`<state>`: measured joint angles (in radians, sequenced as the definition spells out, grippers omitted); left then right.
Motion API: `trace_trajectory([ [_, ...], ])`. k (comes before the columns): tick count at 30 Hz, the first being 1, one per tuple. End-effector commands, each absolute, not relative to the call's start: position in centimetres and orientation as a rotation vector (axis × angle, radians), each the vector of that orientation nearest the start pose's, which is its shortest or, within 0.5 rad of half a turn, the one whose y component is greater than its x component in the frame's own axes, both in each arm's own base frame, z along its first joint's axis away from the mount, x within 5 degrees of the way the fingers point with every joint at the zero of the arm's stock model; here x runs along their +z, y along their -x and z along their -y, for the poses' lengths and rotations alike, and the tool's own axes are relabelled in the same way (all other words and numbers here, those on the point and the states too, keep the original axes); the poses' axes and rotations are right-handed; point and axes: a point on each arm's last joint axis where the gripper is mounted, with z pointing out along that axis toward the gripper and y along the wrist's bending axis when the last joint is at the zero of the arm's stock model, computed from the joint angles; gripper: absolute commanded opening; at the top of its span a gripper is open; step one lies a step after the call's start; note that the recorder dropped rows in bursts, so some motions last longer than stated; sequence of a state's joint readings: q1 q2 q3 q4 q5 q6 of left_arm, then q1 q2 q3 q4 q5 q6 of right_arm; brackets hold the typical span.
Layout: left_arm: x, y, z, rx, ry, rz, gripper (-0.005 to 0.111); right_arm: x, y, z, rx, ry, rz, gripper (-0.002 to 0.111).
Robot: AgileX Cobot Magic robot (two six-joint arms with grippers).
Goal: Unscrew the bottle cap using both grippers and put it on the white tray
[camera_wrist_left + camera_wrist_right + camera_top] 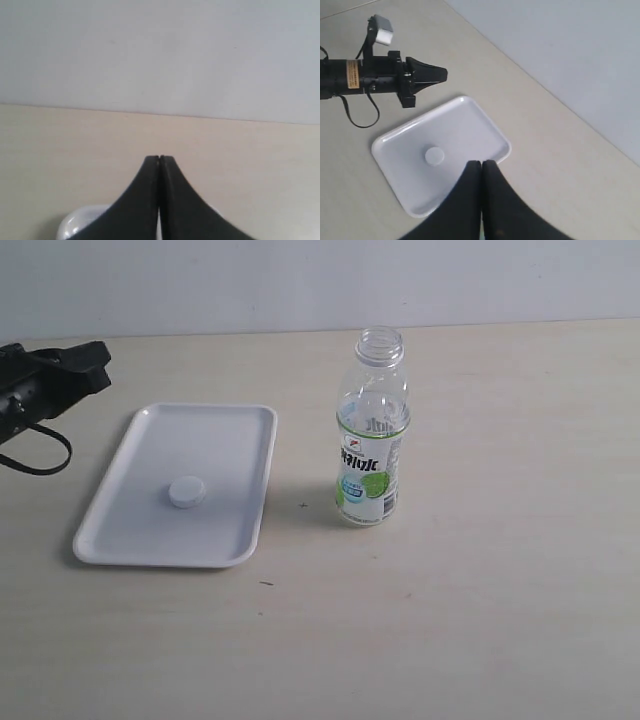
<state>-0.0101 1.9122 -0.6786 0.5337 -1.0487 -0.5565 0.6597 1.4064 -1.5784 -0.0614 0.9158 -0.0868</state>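
The white bottle cap (187,491) lies flat near the middle of the white tray (200,440). Right of the tray, the clear bottle (372,440) with its white and green label stands upright with an open neck. My left gripper (100,362) hovers beyond the tray's far left corner, shut and holding nothing. In its own view the left gripper (159,159) has its jaws pressed together above a tray corner (75,225). My right gripper (481,164) is shut and empty, high above the tray (470,125) and cap (434,156), and out of the exterior view.
A black cable loop (40,455) hangs from the left arm beside the tray. The left arm (370,77) carries a yellow sticker and a small grey box (383,29). A pale wall (320,280) bounds the beige table's (480,620) far edge.
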Motion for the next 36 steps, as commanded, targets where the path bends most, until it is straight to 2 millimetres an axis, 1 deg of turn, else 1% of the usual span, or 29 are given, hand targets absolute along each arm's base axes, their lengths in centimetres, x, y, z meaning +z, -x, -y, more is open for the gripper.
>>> trace_trajectory([
  [1,15.1,-32.8,5.5,-0.697,-0.254,-1.659,0.0,42.0,-21.9,-15.1,0.17,0.712,-2.043,0.0],
  [4,15.4,-32.5,5.9,-0.738,-0.309,-1.619,0.0,41.1,-20.4,-13.0,0.121,0.604,-1.981,0.0],
  [8,15.4,-32.4,6.0,-0.744,-0.331,-1.624,0.0,40.6,-17.9,-10.0,0.079,0.464,-1.908,0.0],
  [10,15.3,-32.3,6.0,-0.745,-0.335,-1.63,0.0,40.2,-16.6,-8.9,0.091,0.421,-1.898,0.0],
  [13,15.3,-32.2,6.2,-0.748,-0.36,-1.632,0.0,39.4,-15.2,-7.8,0.12,0.389,-1.911,0.0],
  [16,15.3,-32.2,6.2,-0.748,-0.361,-1.632,0.0,39.1,-14.0,-7.3,0.194,0.351,-1.933,0.0],
  [19,15.3,-32.2,6.2,-0.748,-0.361,-1.632,0.0,39.4,-13.4,-7.1,0.239,0.331,-1.918,0.0],
  [22,15.3,-32.2,6.2,-0.748,-0.361,-1.632,0.0,39.7,-13.0,-6.7,0.247,0.325,-1.902,0.0],
  [36,15.3,-32.2,6.2,-0.748,-0.361,-1.632,0.0,39.7,-12.9,-6.7,0.247,0.324,-1.899,0.0],
])
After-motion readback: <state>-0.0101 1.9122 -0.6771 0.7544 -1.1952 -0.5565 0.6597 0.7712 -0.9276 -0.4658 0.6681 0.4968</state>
